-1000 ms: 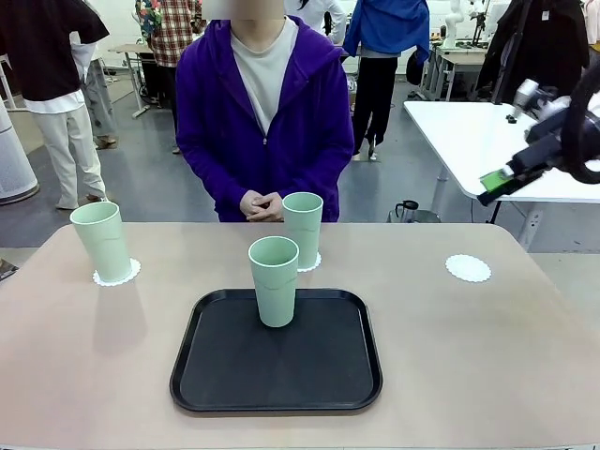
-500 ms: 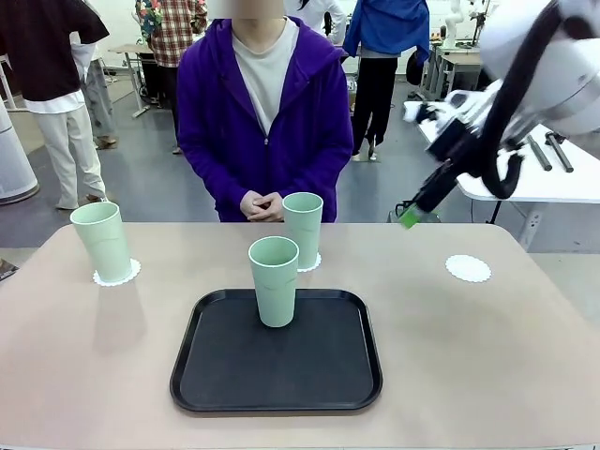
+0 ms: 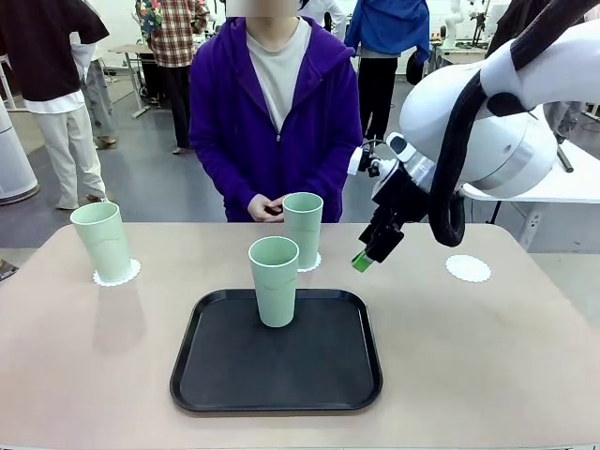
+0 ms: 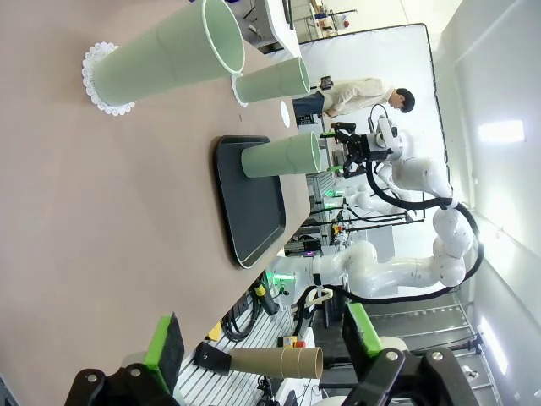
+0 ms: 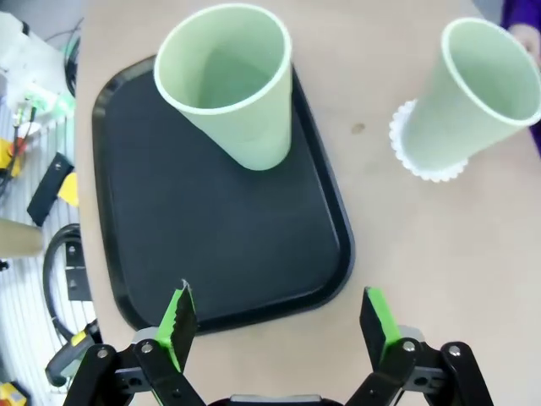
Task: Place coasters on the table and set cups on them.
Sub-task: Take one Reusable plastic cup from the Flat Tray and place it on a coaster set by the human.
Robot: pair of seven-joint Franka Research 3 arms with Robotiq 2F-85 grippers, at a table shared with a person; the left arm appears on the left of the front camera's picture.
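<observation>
- The right pincer (image 3: 365,259) hangs over the desk (image 3: 487,366) just off the far right corner of the black tray (image 3: 319,366), jaws spread wide and holding nothing.
- The third cup (image 3: 274,281) — the one not yet on a coaster — stands upright in the tray's far half. From the pincer it lies toward the desk's left edge and a little toward the robot's edge, near but apart.
- In the right wrist view it sits ahead of the open fingers and off to one side of the gap, not centred (the wide lens makes it lean).
- Its long axis is vertical, so I judge the grasp needs a sideways reach that brings the jaws around the cup's wall.
- The bare coaster (image 3: 468,268) lies near the desk's far right corner — on the pincer's other side from the cup.
- The left pincer (image 4: 262,338), also wide and empty, is well apart from that cup. The right arm is the nearer.
- The left cup (image 3: 101,241) and the far cup (image 3: 303,228) are already seated on theirs.
</observation>
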